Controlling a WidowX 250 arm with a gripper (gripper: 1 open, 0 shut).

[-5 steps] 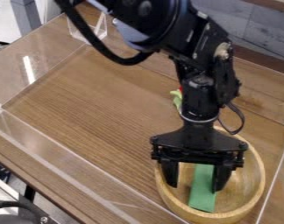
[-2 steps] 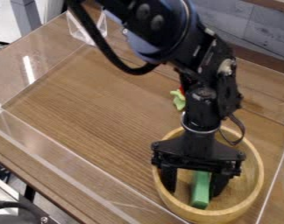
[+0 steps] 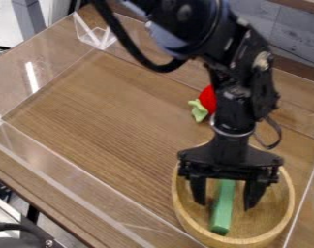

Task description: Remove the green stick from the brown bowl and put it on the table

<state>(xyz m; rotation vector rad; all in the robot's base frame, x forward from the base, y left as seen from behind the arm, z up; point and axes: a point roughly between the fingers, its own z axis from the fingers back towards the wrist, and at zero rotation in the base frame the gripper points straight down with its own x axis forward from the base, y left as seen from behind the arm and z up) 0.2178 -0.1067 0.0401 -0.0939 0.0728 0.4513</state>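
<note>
- Since the earlier frames, the claw (image 3: 227, 198) has shifted a little toward the right of the frame and up; the arm (image 3: 237, 92) above it leans differently.
- More of the green stick (image 3: 222, 208) shows now, though not its upper end; the claw's body still covers that part.
- The red strawberry toy (image 3: 207, 98), upper right of the frame, has come further into sight past the arm.
- Claw: wide, one finger to each side of the stick, gaps visible. No grip made.
- Stick: inside the brown bowl (image 3: 287, 215), lower right of the frame, lying lengthwise up and down the picture. Bowl looks unmoved.
- What it means: lining up for the grasp, I judge; the removal itself is still ahead.
- Next, likely: settle the fingers low enough, close on the stick's long sides, lift over the rim, lay it on the counter (image 3: 141, 126).
- Risk: a fingertip catching the bowl wall, or the stick twisting as the fingers meet it.
</note>
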